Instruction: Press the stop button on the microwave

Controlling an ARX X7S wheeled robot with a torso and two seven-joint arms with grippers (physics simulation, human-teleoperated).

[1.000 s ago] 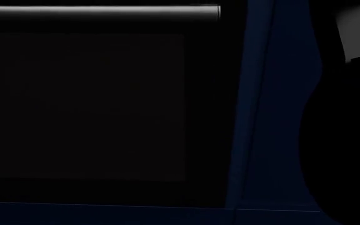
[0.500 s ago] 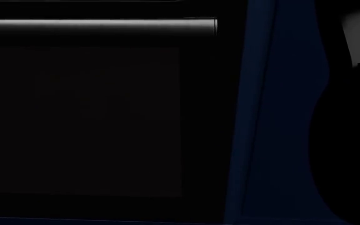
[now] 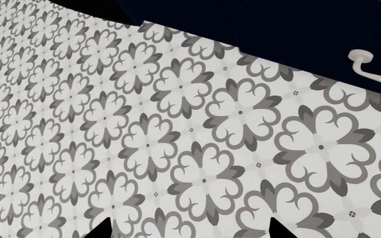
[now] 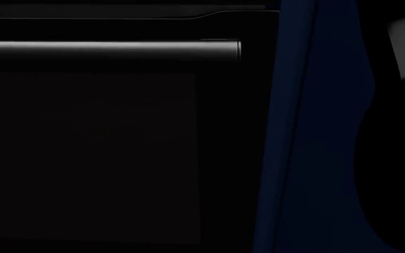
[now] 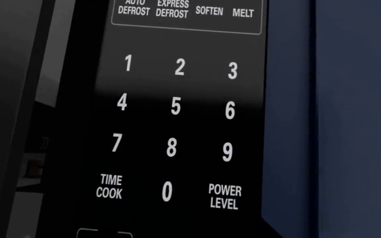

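Observation:
The microwave's black keypad [image 5: 177, 106] fills the right wrist view, close up, with digits 0 to 9, TIME COOK and POWER LEVEL. An outlined button [image 5: 104, 233] is cut off at the picture's edge below TIME COOK, and its label is hidden. No button marked stop shows. My right gripper's fingers just show at the bottom edge of the right wrist view. My left gripper [image 3: 189, 233] is open and empty, its two black fingertips [image 3: 101, 230] wide apart over patterned floor tiles [image 3: 177, 148].
The head view is very dark: a black appliance door with a grey bar handle [image 4: 111, 48], a dark blue cabinet panel [image 4: 294, 132] to its right, and a black silhouette [image 4: 396, 168] at the far right. A white cabinet handle [image 3: 369, 67] shows by the tiles.
In the head view the grey bar handle has slid steadily downward in the picture, and the door's top edge has come into sight.

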